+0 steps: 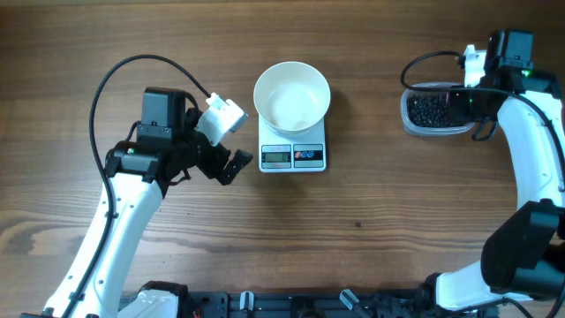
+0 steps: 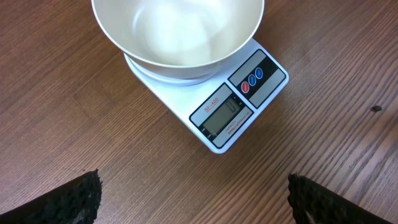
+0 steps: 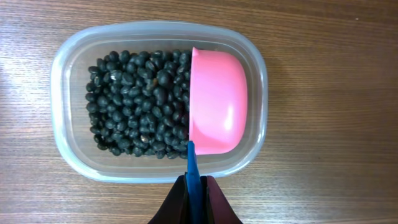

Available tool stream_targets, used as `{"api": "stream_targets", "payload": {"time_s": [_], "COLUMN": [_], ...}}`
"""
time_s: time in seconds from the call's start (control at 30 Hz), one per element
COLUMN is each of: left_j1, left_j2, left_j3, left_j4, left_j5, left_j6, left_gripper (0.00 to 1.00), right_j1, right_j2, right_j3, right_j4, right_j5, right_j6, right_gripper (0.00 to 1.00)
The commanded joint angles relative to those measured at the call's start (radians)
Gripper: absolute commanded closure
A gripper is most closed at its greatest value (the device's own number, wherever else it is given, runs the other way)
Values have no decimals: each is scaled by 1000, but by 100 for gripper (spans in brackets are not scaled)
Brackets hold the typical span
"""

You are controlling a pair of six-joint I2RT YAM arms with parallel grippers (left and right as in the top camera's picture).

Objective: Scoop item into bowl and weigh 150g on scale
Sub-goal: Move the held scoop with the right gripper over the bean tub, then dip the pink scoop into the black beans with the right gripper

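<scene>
The white bowl [image 1: 292, 93] [image 2: 177, 28] sits empty on the white scale [image 1: 293, 155] [image 2: 239, 102] at the table's middle. My left gripper [image 1: 231, 163] [image 2: 193, 198] hovers just left of the scale, jaws wide open with only bare wood between them. At the far right, the black beans [image 1: 430, 109] [image 3: 137, 102] fill a clear plastic container [image 1: 417, 128] [image 3: 65, 124]. My right gripper [image 3: 196, 190] is shut on the blue handle [image 3: 193, 167] of a pink scoop [image 3: 216, 102], which lies tipped on its side in the container's right half, its mouth against the beans.
A single stray dark speck [image 2: 376, 109] lies on the wood to the right of the scale. The right arm [image 1: 538, 159] rises along the table's right edge. Cables loop behind both arms.
</scene>
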Motion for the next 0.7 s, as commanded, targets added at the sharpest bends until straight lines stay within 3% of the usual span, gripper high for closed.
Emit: {"api": "stream_targets", "payload": {"time_s": [0.0, 0.67], "left_j1": [5, 5], "left_j2": [-3, -3], "left_j3": [-6, -6], "left_j4": [3, 3], "left_j5": [-2, -2], "left_j6": [-10, -10], "left_gripper": [0, 0], "right_j1": [-2, -3], "right_j2": [55, 108], "right_j3": [-15, -14], "right_j4": [-15, -70], "right_j5": [-45, -274], "right_j6": [-14, -22], "right_gripper": [96, 96]}}
